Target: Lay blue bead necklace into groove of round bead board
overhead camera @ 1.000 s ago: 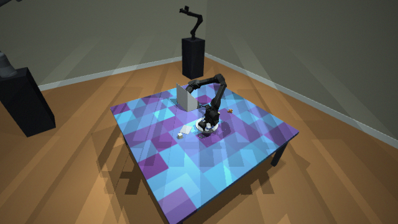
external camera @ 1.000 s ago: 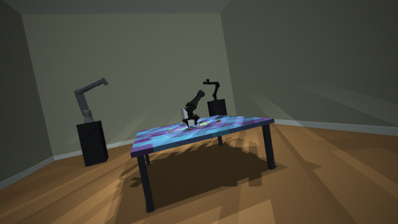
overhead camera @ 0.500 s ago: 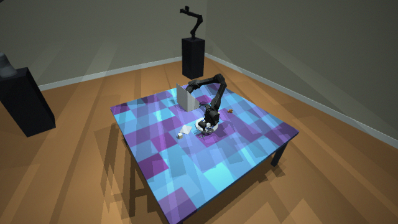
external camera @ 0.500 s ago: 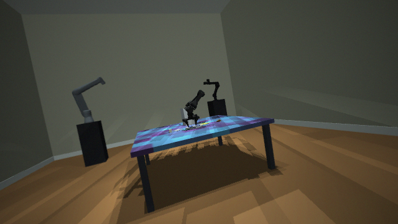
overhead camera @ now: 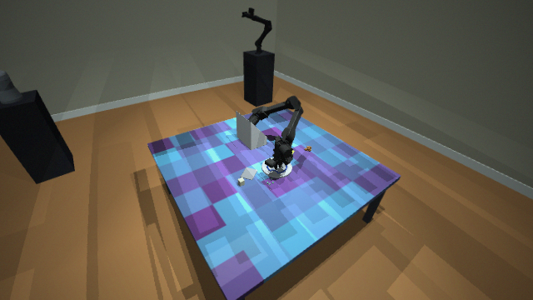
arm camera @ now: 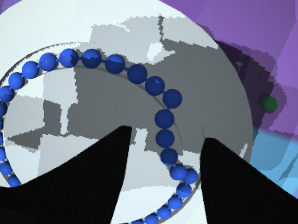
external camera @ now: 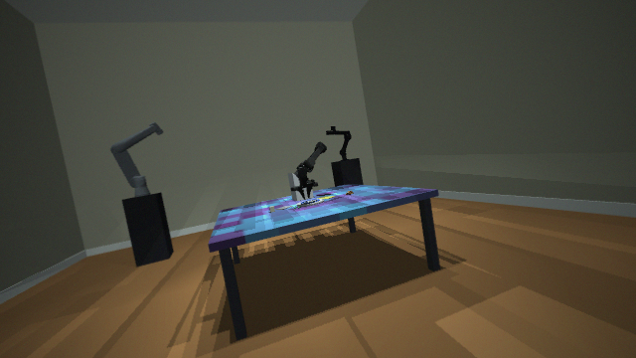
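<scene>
The round white bead board (overhead camera: 288, 172) (arm camera: 232, 107) lies on the table. The blue bead necklace (arm camera: 91, 58) lies on it as a loop. In the wrist view its upper left follows the curved groove line, while its right side bends sharply inward, away from the thin groove line at the right, and kinks lower down. My gripper (external camera: 306, 197) (arm camera: 167, 142) is over the board, pointing down, its fingers partly open. Several beads of the inward stretch show between the fingertips, with a gap on both sides. The fingers hide part of the loop's lower left.
A green bead (arm camera: 269, 104) lies beside the board. An upright grey panel (overhead camera: 247, 135) stands behind it. A white tilted piece (overhead camera: 249, 173) and a pale cube (overhead camera: 241, 182) (external camera: 272, 209) are at one side, an orange object (overhead camera: 308, 148) (external camera: 350, 193) at the other.
</scene>
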`<state>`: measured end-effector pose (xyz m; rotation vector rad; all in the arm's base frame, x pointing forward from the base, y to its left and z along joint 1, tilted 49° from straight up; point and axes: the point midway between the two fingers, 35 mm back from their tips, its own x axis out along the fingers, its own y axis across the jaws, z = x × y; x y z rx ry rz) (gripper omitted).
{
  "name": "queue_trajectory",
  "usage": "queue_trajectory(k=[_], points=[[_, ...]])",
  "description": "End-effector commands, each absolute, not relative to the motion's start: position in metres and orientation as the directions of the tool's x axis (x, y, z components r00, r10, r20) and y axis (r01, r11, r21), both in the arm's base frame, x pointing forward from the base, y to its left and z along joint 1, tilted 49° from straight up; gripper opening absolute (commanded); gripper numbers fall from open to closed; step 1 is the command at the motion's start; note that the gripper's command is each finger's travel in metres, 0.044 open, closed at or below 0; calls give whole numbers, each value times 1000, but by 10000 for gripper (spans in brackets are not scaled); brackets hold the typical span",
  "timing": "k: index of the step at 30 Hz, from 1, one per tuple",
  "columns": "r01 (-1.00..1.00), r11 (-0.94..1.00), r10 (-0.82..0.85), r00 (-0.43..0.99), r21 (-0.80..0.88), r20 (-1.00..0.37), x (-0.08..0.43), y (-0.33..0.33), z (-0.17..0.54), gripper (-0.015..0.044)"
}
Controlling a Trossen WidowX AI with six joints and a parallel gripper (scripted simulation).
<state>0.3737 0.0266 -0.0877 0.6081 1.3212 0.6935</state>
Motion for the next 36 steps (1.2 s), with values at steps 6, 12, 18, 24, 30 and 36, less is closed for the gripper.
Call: queue_trajectory(k=[6, 12, 18, 24, 30, 36], points=[[-106, 660, 752, 109, 744, -651, 374, 29, -91, 120], [-104, 659, 752, 105, 745, -651, 374, 37, -97, 120], [-101, 659, 752, 102, 745, -651, 374, 44, -103, 120], [-99, 659, 752, 99, 746, -651, 374, 50, -108, 120], [-106, 661, 750, 102, 743, -653, 375, 48, -106, 67], [-106, 661, 750, 102, 743, -653, 375, 48, -106, 0]])
